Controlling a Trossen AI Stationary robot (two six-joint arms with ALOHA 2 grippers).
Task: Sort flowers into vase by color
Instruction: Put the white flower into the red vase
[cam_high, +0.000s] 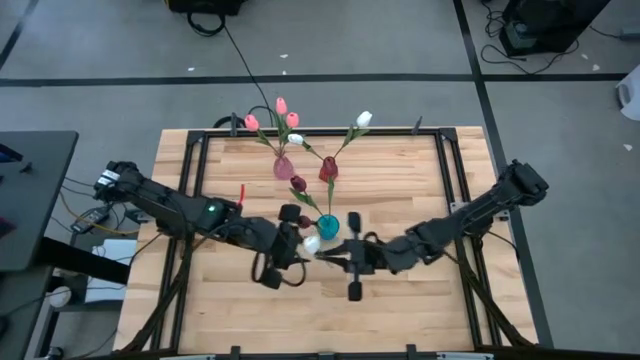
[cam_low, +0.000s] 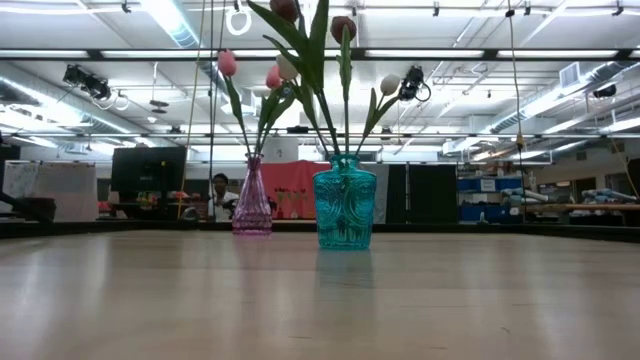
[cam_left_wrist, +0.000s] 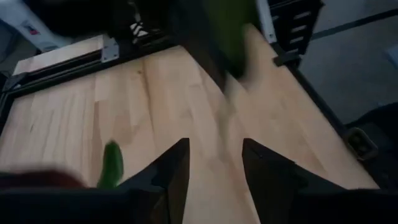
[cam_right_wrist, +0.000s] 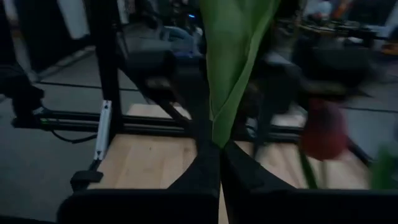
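Three vases stand at the table's middle: a pink vase (cam_high: 284, 167) with pink tulips (cam_high: 281, 105), a dark red vase (cam_high: 328, 168) with a white tulip (cam_high: 364, 119), and a teal vase (cam_high: 327, 226) (cam_low: 344, 208) with maroon tulips (cam_high: 298, 184). My right gripper (cam_high: 323, 254) (cam_right_wrist: 220, 155) is shut on a flower's green leaf, just on the near side of the teal vase. A white tulip head (cam_high: 311, 243) shows between the two grippers. My left gripper (cam_high: 296, 247) (cam_left_wrist: 214, 165) is open and empty, right beside that head, on its left. My right gripper pinches the green leaf (cam_right_wrist: 219, 134) of a flower between its two shut fingers, at the leaf's narrow lower end. The fingers come about level from the table's right. The leaf rises above the fingers, clear of the table. The stem below the hold is hidden by the fingers.
A black metal frame (cam_high: 200, 150) runs along the table's left, far and right sides. Bare wood lies toward the near edge (cam_high: 330, 320). A small red thing (cam_high: 241, 190) lies left of the vases. A person (cam_low: 220, 195) sits in the room beyond the table.
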